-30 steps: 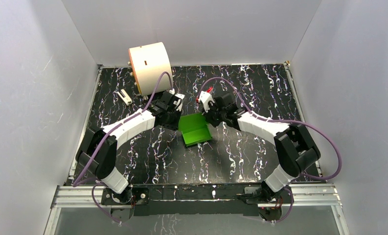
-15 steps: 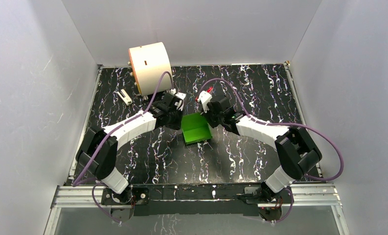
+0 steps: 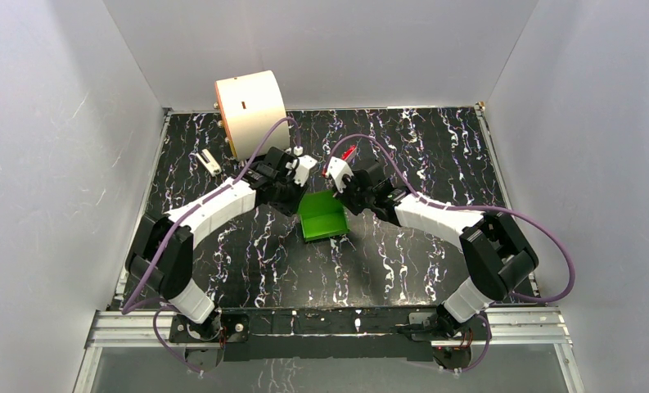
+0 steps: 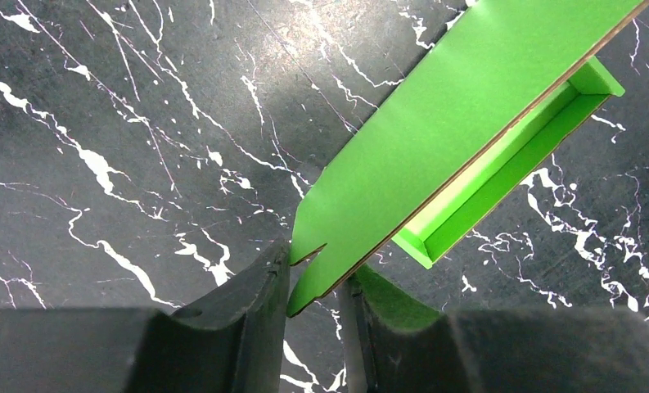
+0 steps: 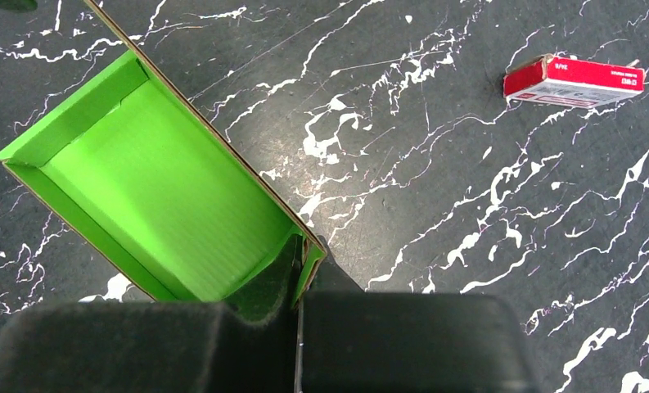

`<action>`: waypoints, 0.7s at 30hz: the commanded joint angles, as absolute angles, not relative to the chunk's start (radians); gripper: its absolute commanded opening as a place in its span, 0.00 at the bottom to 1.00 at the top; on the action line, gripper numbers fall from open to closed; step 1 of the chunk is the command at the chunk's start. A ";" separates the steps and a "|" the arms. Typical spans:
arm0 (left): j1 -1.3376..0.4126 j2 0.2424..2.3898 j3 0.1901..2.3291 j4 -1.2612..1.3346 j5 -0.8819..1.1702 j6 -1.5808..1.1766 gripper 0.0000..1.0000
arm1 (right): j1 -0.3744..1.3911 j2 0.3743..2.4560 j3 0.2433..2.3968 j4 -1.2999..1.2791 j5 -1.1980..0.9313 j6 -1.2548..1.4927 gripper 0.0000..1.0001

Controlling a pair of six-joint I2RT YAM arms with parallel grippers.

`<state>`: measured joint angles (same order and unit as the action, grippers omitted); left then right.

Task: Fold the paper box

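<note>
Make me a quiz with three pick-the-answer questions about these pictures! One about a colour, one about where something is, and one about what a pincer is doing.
1. What colour is the paper box?
A. red
B. green
C. blue

2. Where is the red block?
A. inside the paper box
B. lying on the table, apart from the box
C. held up in the air

3. What is the right pincer doing?
A. it is shut on a wall of the paper box
B. it is wide open over bare table
C. it is gripping the red block

Answers:
1 B: the box's walls and floor are all bright green.
2 B: the right wrist view shows the red block flat on the table, with bare table between it and the box.
3 A: the fingers pinch the box's wall at a corner.
</note>
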<state>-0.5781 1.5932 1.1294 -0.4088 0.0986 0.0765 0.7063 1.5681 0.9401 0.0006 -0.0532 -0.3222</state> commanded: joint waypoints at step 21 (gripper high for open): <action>-0.555 1.469 0.988 -0.090 0.332 0.028 0.12 | 0.701 1.548 0.898 0.075 -0.173 -0.251 0.00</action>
